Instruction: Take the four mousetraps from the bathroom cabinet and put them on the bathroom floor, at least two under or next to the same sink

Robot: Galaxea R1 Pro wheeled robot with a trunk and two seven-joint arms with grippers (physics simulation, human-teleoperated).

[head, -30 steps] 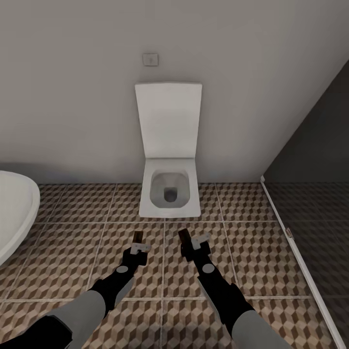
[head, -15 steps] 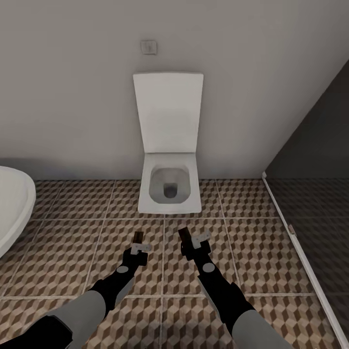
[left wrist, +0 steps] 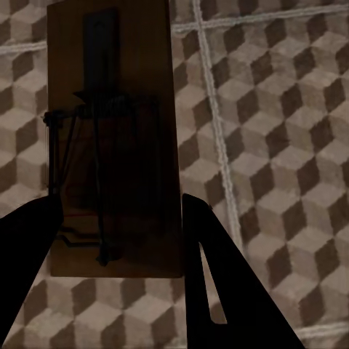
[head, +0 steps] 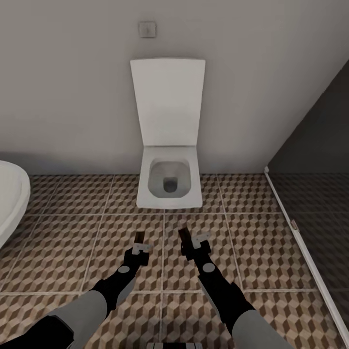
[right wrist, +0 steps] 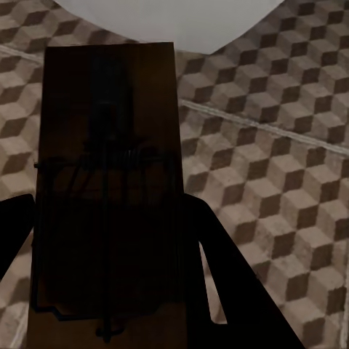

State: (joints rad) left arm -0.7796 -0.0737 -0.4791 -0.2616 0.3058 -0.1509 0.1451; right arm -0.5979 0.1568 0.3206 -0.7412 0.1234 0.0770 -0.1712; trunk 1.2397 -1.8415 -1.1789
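Each hand carries a mousetrap above the bathroom floor (head: 72, 242). My left gripper (head: 139, 245) is shut on a brown wooden mousetrap (head: 139, 237); the left wrist view shows that board (left wrist: 113, 138) with its wire bar held between the dark fingers (left wrist: 218, 291). My right gripper (head: 186, 242) is shut on a second mousetrap (head: 184, 236), whose dark board (right wrist: 109, 182) in the right wrist view reaches toward the toilet's white rim. Both grippers hover in front of the toilet. The cabinet is out of view.
A white toilet (head: 168, 184) with its lid up stands against the grey wall straight ahead. A white sink's edge (head: 9, 203) curves in at the left. A dark glass shower partition (head: 310, 194) with a white floor rail runs along the right.
The whole view has shifted: toilet and wall switch sit higher in the picture and the sink edge has slid further left. Both arms keep the same pose, still holding their traps.
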